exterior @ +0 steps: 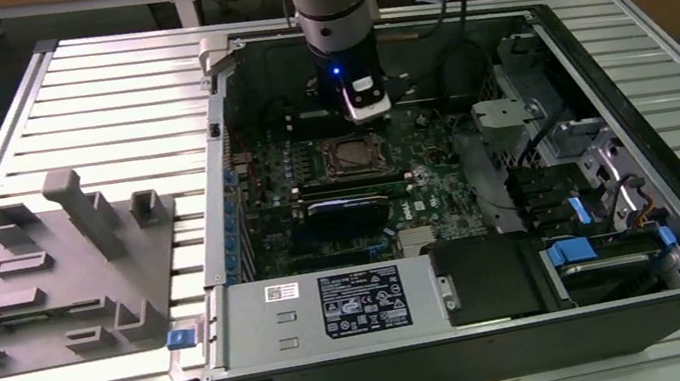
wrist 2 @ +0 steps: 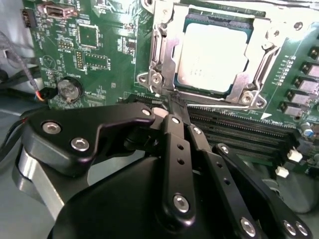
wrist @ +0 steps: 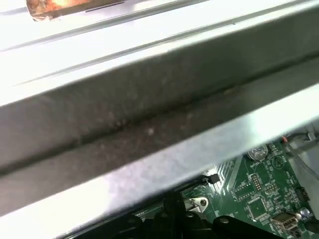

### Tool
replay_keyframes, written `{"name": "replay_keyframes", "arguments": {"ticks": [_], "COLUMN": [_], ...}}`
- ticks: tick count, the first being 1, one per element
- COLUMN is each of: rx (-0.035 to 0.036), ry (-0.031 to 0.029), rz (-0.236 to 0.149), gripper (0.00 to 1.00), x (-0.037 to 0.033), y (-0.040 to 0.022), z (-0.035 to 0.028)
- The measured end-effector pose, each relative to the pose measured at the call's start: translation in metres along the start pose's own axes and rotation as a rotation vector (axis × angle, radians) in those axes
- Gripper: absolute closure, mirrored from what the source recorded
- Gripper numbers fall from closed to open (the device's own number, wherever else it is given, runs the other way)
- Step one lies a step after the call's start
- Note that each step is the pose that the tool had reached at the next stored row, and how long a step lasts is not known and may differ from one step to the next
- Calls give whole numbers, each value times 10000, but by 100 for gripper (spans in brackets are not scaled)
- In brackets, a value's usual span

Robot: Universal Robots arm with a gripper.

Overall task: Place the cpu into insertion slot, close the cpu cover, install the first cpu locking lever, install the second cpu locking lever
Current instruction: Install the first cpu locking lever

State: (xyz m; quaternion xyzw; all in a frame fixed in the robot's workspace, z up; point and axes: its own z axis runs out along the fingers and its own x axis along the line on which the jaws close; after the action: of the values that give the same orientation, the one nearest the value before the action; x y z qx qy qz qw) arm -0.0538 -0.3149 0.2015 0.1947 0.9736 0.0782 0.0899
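CPU [wrist 2: 213,52] location: seated flat in the insertion slot [exterior: 357,156], dull metal top facing up. The CPU cover [wrist 2: 169,55] lies down over it, and the chip top shows through the cover's square window. Whether either locking lever is latched cannot be told.

The slot sits on the motherboard [wrist 2: 99,59], about midway across the board's width and nearer the board edge under the arm [exterior: 333,9] than the opposite edge. The board lies inside the open case [exterior: 651,104], and the case rests on the desk [exterior: 110,93], toward the desk edge at the exterior view's right.

Controlling relation: in the second wrist view the fingers [wrist 2: 175,114] are together, with nothing visible between them. Their long axis points straight at the slot. The tips stand just beside one corner of the slot's metal rim, at the side that faces the memory slots [wrist 2: 239,132]. Those long slots run parallel to that side of the rim and pass between the finger linkage and the CPU. The CPU lies directly beyond the tips, close but apart from them.
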Motion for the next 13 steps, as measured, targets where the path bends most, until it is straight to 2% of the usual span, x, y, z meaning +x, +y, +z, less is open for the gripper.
{"name": "replay_keyframes", "arguments": {"ticks": [1, 2, 5, 7, 13], "rx": [-5, -42, -303, -422, -435], "ry": [2, 12, 81, 105, 76], "rz": [1, 7, 66, 110, 206], "gripper": [89, 89, 89, 89, 89], "x": [0, -1, 3, 9, 46], "y": [1, 0, -1, -3, -20], "z": [-3, -4, -5, -6, -12]}}
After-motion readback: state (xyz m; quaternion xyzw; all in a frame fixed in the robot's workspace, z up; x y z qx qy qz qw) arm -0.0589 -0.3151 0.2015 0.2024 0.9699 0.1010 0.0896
